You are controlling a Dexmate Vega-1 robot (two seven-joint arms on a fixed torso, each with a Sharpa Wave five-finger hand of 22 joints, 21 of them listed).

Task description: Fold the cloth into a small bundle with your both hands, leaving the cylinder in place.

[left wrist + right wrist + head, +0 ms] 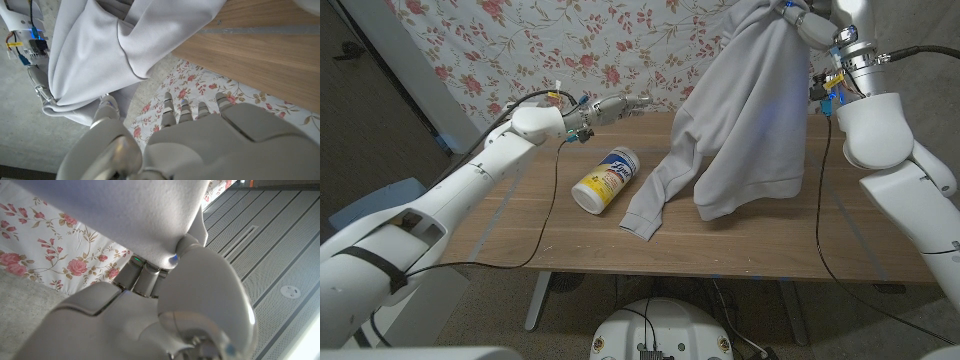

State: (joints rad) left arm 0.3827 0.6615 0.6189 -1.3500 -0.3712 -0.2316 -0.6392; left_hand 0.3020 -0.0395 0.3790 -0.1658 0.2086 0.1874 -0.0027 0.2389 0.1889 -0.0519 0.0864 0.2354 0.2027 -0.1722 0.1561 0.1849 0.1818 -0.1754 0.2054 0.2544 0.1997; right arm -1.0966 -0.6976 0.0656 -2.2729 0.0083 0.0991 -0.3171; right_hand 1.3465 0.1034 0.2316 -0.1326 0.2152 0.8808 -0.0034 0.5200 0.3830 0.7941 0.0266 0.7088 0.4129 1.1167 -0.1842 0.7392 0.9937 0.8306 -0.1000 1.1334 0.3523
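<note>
Head view: right hand (pixel 798 17) grips hanging cloth (pixel 745 120); left hand (pixel 618 107) empty, spread, near cylinder (pixel 605 179).

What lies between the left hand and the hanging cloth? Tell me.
In the head view, only bare table and flowered backdrop lie between the left hand and the cloth; the cylinder lies nearer the robot.

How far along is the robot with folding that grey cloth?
Early. Done: no fold yet. In hand: the right hand grips the light grey fleece cloth and holds it high, its lower edge and one sleeve trailing on the wooden table. The left hand hovers open. The yellow-labelled white cylinder lies clear of the cloth. Left: all folding.
</note>
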